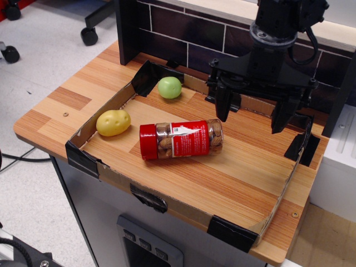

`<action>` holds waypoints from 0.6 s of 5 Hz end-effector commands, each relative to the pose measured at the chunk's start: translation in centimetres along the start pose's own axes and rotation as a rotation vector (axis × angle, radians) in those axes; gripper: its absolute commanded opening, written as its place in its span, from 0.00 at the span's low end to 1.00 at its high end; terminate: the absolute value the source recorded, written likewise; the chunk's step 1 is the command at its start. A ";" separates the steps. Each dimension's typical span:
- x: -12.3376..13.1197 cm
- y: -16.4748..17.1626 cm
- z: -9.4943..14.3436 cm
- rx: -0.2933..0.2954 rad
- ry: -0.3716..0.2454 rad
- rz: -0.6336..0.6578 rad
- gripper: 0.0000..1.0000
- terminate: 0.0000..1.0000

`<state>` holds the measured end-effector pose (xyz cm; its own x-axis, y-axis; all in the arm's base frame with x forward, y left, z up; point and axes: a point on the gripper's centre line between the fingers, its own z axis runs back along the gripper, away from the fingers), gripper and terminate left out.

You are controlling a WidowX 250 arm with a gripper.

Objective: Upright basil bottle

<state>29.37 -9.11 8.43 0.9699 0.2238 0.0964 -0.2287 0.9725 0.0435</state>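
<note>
Wood bench: a striped wooden top (183, 183), ringed by a low cardboard wall (183, 210) taped black at the corners.
Basil bottle: the basil bottle (181, 139) lies on its side mid-bench, red cap toward the left edge, base toward the right.
Potato: a yellow potato (113, 123) rests just left of the cap, near the left edge.
Green ball: a green ball (169, 87) sits toward the far left corner.
Gripper: the black gripper (253, 109) hangs above the far right side, fingers spread wide, empty, clear of the bottle.
</note>
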 end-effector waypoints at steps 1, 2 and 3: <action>0.0 0.0 0.0 0.000 0.000 0.000 1.00 0.00; -0.8 2.8 0.3 0.019 -0.044 -0.215 1.00 0.00; -0.6 5.8 0.6 -0.006 -0.071 -0.381 1.00 0.00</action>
<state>26.55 -3.74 7.94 0.9779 -0.1905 0.0857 0.1828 0.9790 0.0899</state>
